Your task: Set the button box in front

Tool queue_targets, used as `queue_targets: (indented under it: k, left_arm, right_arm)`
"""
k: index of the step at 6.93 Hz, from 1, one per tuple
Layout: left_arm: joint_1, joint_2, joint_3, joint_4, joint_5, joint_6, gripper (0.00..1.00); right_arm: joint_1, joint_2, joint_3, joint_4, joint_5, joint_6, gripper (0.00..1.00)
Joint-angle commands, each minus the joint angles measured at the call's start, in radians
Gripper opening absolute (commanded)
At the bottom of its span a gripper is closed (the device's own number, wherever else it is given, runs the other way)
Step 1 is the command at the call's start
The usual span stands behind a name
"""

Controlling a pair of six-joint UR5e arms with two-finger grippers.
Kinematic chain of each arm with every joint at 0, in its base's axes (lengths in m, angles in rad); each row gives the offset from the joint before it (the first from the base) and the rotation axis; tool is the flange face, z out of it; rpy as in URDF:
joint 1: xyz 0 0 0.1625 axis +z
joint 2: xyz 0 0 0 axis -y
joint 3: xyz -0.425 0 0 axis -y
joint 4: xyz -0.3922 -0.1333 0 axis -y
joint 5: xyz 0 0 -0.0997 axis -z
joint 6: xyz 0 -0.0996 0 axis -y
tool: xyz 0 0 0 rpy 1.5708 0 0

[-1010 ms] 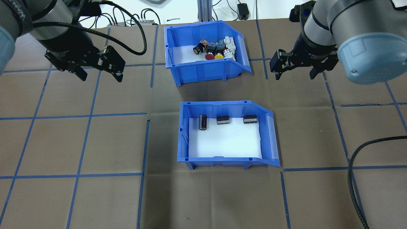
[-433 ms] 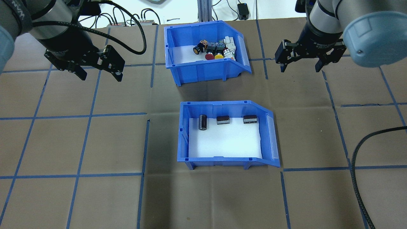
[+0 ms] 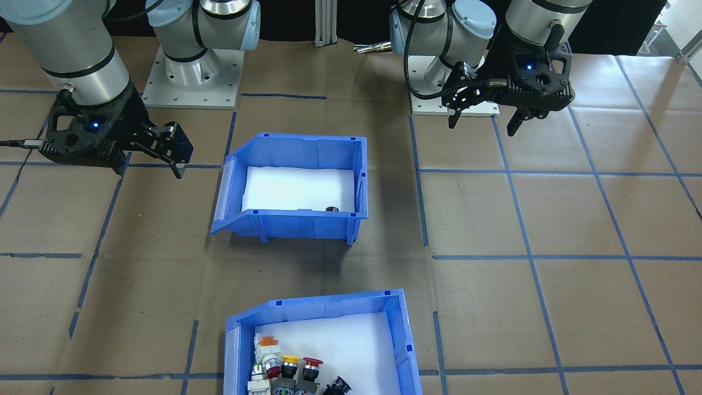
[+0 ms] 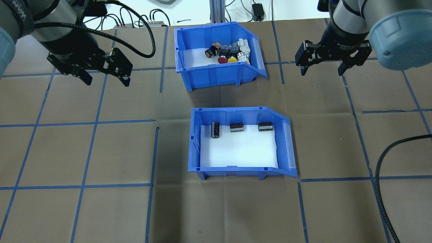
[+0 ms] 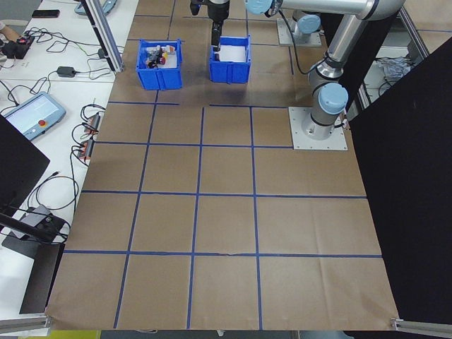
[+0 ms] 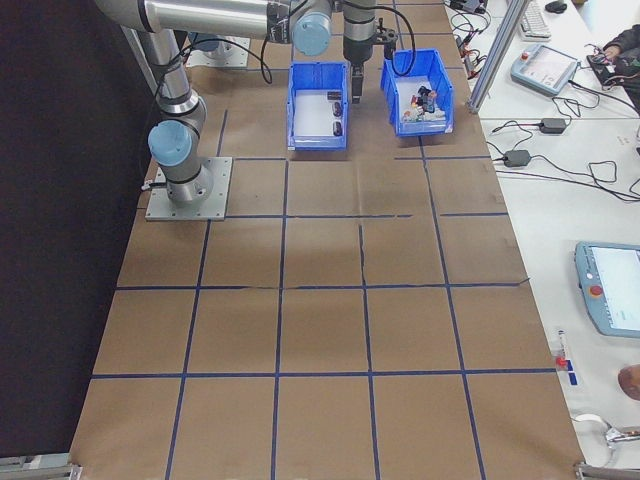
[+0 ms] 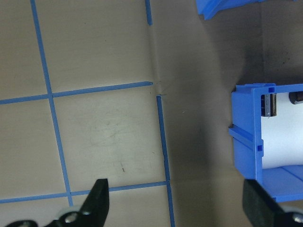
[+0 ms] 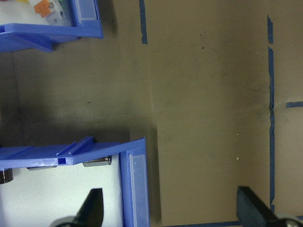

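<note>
We see the button box [image 4: 219, 55] standing on the far side of the table [image 4: 101, 152] from the robot, with its sloped cut-away side turned toward the right gripper [image 4: 321, 70]. That gripper hangs above the table just beyond the box's cut-away end, apart from it, with its two fingers spread wide and nothing between them. In the box, the colourful push-buttons [image 4: 229, 52] lie bunched at the end nearest the right gripper, red and yellow caps showing on the white liner. The left gripper [image 4: 105, 79] hovers on the opposite side, well apart from the box's tall closed end, and its fingers are also spread wide and empty. Nearer the robot than both grippers, and between them, stands a second blue bin [image 4: 241, 143] of the same shape, with three small dark cylindrical parts [image 4: 241, 127] lying in a row along its far wall. A strip of bare brown table separates the two bins, so they do not touch. From the left wrist we see the corner of the second bin [image 7: 265, 142] off to one side of the spread fingers, and from the right wrist both bins appear to the side of the fingers, the button box [image 8: 52, 23] only at the top corner. Blue tape lines [image 4: 94, 121] cross the table in a grid under both grippers.
</note>
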Motion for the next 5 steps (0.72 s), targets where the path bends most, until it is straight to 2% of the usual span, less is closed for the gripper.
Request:
queue_targets:
  k: [1,5]
  left_arm:
    - [0.000,0.000,0.000,0.000,0.000,0.000,1.00]
    - [0.000,0.000,-0.006,0.000,0.000,-0.002,1.00]
  right_arm:
    - [0.000,-0.001,0.000,0.002,0.000,0.001,1.00]
    - [0.000,-0.001,-0.002,0.002,0.002,0.001,1.00]
